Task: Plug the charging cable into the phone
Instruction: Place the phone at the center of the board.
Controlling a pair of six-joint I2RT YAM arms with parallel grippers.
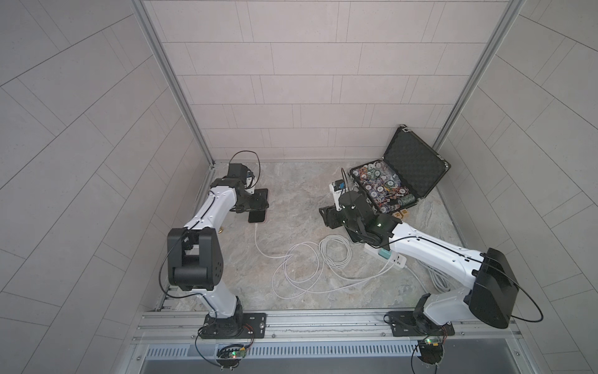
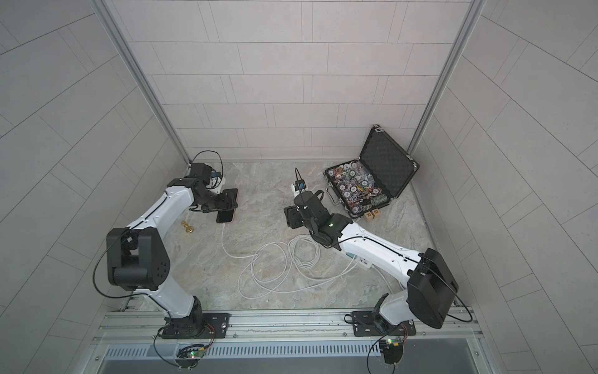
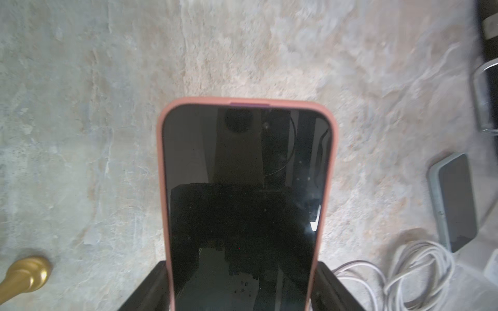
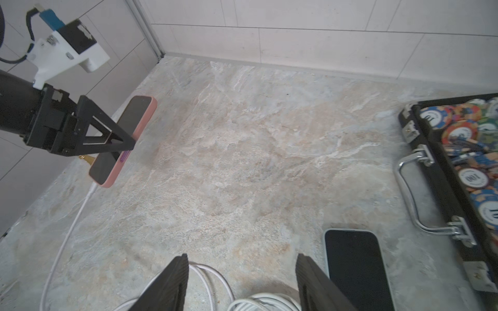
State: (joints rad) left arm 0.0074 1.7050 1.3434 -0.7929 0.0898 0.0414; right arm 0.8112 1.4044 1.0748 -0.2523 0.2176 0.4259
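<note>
Right gripper point(image 4: 242, 259) hangs open and empty over the cable point(image 4: 89, 195) loops. Well apart, left gripper point(image 3: 242, 272) squeezes the phone point(image 3: 242, 188), with the cable's end touching its bottom edge.

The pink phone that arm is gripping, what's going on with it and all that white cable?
The robot's left fingers are clamped on the sides of the phone, holding it at a tilt off the table. The charging cable already looks plugged in: its plug sits at the phone's lower end, and the rest lies in loose loops. The right fingers hang open and empty over those loops, beside a second phone lying flat.
</note>
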